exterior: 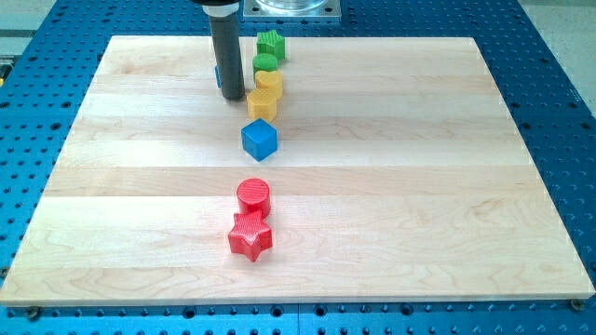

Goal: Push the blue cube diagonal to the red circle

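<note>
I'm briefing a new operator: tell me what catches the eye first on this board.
A line of bright blocks runs down the board's middle: green star, green cylinder and two yellow blocks at the view's top, a lone blue cube below, then the red cylinder touching a red star. My tip sits left of the yellow blocks.

readable text: none | wooden board: no lettering, label or number | coloured blocks: plain faces, no marks | blue perforated table, frame's right edge: no signs or brand legible
</note>
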